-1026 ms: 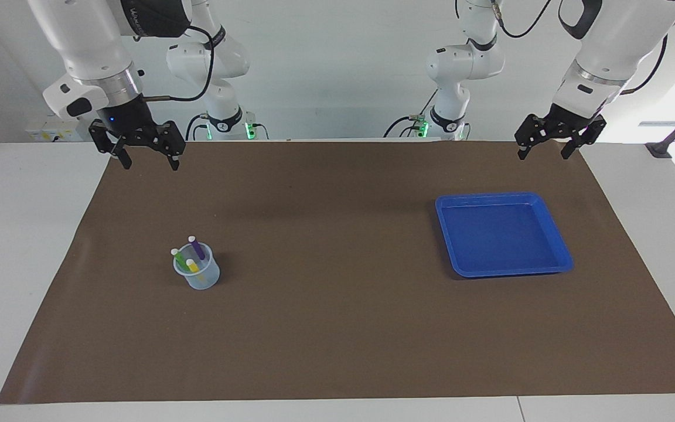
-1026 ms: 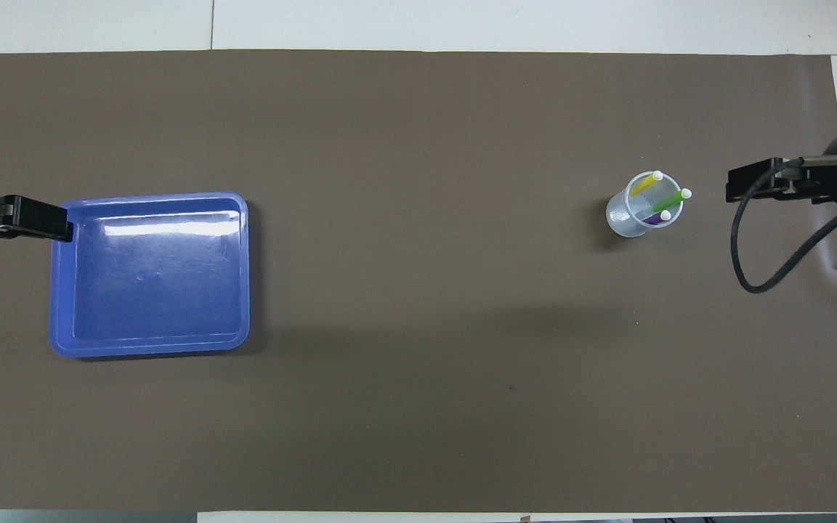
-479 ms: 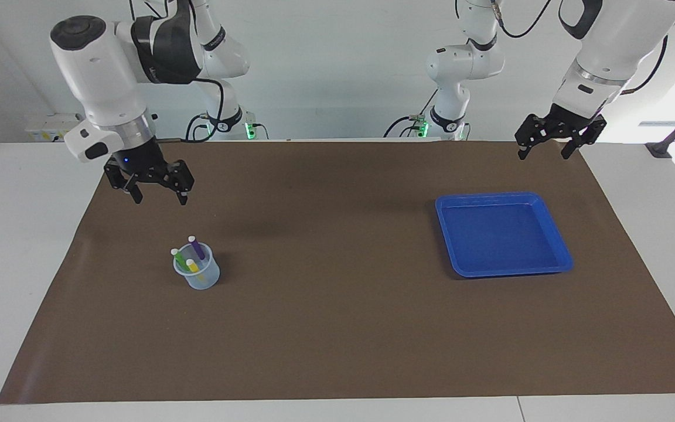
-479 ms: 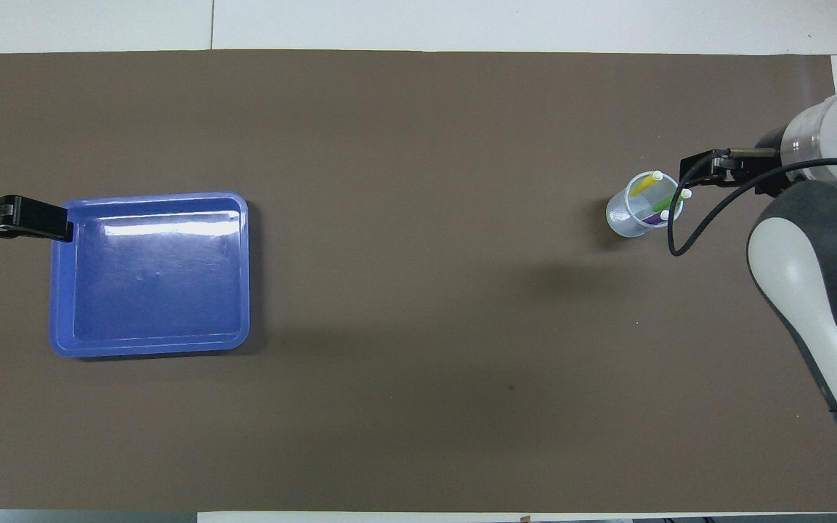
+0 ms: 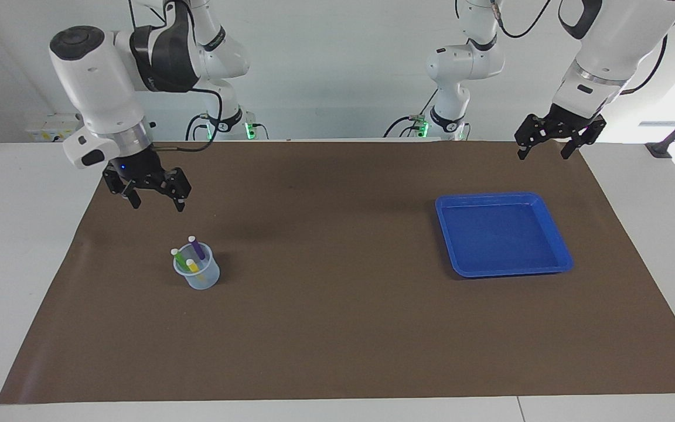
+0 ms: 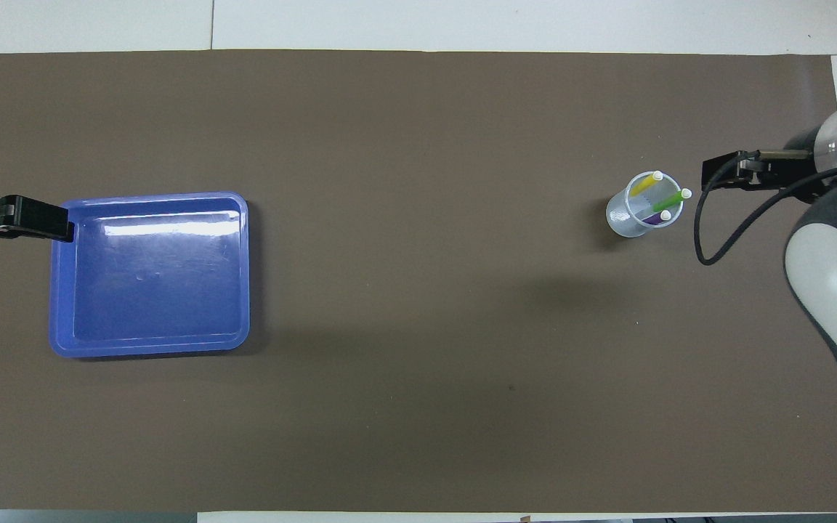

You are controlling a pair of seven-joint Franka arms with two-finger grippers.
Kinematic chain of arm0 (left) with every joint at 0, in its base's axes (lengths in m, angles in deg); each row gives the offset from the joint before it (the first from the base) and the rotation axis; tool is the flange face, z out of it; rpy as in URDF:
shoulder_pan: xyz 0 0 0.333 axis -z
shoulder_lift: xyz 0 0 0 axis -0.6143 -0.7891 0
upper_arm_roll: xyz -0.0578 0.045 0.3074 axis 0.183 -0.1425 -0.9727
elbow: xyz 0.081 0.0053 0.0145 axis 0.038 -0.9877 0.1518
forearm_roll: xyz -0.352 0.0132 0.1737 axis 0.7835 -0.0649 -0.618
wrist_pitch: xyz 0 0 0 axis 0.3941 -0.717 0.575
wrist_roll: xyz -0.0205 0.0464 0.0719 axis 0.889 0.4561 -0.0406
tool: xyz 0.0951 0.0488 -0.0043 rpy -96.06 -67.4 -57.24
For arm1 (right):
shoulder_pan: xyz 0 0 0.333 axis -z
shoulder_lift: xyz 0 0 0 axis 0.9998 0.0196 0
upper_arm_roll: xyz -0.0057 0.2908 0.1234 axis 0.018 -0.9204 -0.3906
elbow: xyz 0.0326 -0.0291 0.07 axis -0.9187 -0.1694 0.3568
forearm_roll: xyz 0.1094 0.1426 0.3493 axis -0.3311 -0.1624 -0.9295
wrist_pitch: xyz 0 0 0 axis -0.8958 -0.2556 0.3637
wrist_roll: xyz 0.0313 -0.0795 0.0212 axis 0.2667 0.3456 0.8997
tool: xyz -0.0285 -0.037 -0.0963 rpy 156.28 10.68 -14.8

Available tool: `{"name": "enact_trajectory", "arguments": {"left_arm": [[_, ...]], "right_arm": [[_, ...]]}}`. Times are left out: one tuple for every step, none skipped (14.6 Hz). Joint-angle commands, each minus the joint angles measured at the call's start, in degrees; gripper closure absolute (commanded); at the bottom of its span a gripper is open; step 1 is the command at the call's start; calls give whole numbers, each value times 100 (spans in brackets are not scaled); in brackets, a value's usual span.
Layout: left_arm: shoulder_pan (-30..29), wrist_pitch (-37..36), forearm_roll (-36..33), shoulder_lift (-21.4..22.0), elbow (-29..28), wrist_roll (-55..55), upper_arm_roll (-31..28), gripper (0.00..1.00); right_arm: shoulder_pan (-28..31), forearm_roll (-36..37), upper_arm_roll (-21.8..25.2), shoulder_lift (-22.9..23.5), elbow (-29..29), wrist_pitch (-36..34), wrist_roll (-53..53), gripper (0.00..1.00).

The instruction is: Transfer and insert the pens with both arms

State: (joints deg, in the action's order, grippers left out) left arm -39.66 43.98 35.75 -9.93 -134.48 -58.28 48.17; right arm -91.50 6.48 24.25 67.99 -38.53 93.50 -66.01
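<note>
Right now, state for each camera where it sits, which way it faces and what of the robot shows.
Facing view: high across the table, facing the robots; both arms show, partly cut off at the top, open right claw raised over the brown mat, open left claw waiting.
Overhead view: above the robots' end, looking steeply down; only claws and the right arm's forearm show.
Shared: clear plastic cup of pens, blue square tray.

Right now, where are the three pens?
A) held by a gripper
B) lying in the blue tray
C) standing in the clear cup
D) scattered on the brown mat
C: the purple pen, green pen and yellow pen all stand tilted in the cup; the tray holds nothing.
</note>
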Motion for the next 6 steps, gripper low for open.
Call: {"name": "enact_trajectory", "arguments": {"left_arm": [[17, -1, 55, 65, -56, -30, -16, 0], [17, -1, 55, 65, -56, -30, -16, 0], [26, -1, 55, 65, -56, -30, -16, 0], [26, -1, 55, 65, -56, -30, -16, 0], [26, -1, 47, 65, -56, -30, -16, 0], [26, -10, 47, 65, -56, -30, -16, 0]], "right_arm": [[51, 102, -4, -2, 553, -720, 162, 0], [51, 102, -4, -2, 668, -835, 153, 0], [51, 102, 5, -2, 791, -967, 153, 0], [51, 102, 5, 7, 914, -1142, 153, 0], [51, 111, 5, -2, 924, -1248, 153, 0], [51, 111, -4, -19, 924, -1345, 153, 0]]}}
